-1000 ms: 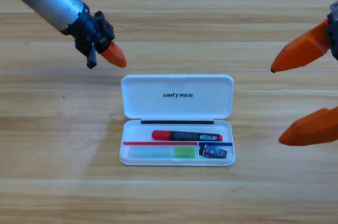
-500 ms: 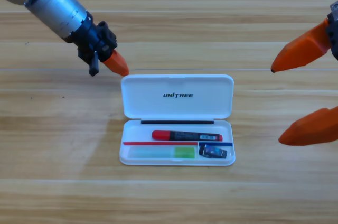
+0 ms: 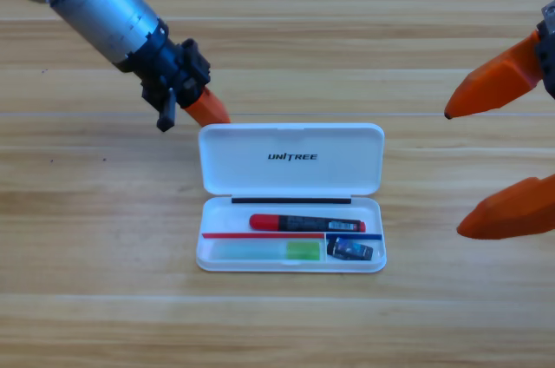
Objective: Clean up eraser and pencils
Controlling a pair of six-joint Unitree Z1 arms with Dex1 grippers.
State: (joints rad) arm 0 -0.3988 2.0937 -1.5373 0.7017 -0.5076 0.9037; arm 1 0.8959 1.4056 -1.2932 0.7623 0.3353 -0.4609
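White case [image 3: 290, 160] open, holding pencils [image 3: 305, 223], eraser [image 3: 349, 250], right gripper [image 3: 473, 168] jaws spread

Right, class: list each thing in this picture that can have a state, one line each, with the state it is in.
Case: open, lid standing up behind the tray.
Red pen: lying in the tray's upper slot.
Green pen: lying in the lower left slot.
Eraser: in the lower right slot.
Left claw: at the lid's top left corner, holding nothing.
Right claw: open, waiting at the right edge.
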